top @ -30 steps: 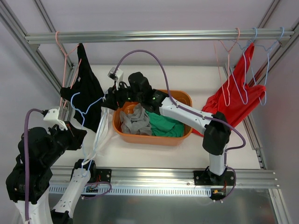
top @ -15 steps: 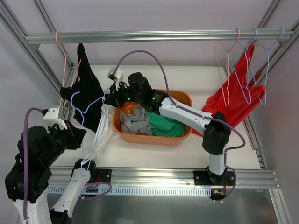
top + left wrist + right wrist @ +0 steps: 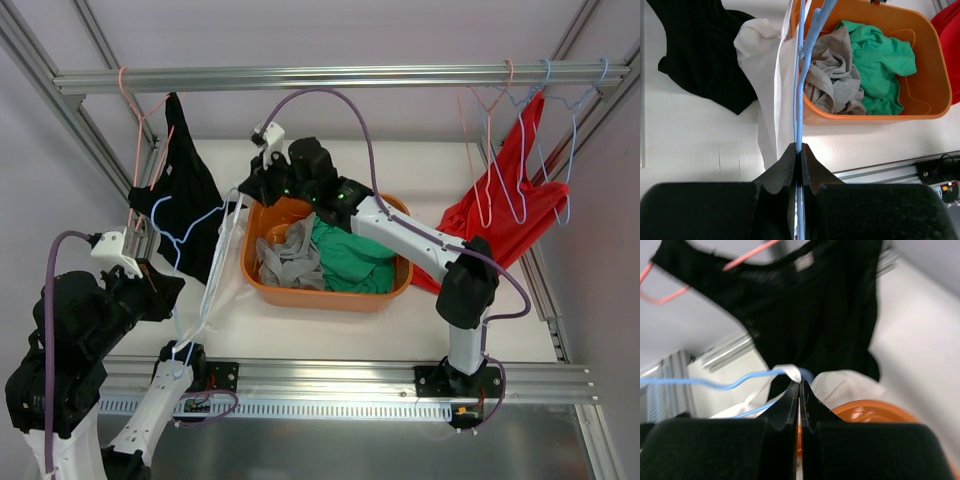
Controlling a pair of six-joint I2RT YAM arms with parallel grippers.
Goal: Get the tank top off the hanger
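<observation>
The white tank top [image 3: 214,283] is hanging slack between the two arms, over the left side of the table [image 3: 330,330] and just beside the orange basket [image 3: 325,298]. Its cloth is draping along the wire of the blue hanger [image 3: 190,226], and in the left wrist view the white fabric [image 3: 771,95] is lying against the basket's near-left wall. The left fingers [image 3: 786,164] are pressing together on the blue hanger's wire [image 3: 800,100], which is running straight away from them toward the basket. The right fingers [image 3: 788,401] are closing tight on a white strap of the top [image 3: 790,371], right where it is lying over a bend of the blue wire [image 3: 737,384]. From above, the right arm is reaching across the basket's far-left corner, its fingers [image 3: 246,190] sitting above the hanger's shoulder, while the left fingers [image 3: 166,288] are holding high and near the front edge.

Inside the basket a grey garment [image 3: 288,258] and a green garment [image 3: 352,262] are lying crumpled side by side. Behind the hanger a black tank top [image 3: 185,195] is hanging on a pink hanger [image 3: 135,130] from the metal rail [image 3: 320,78]. A red garment [image 3: 500,215] is hanging from hangers at the rail's right end.
</observation>
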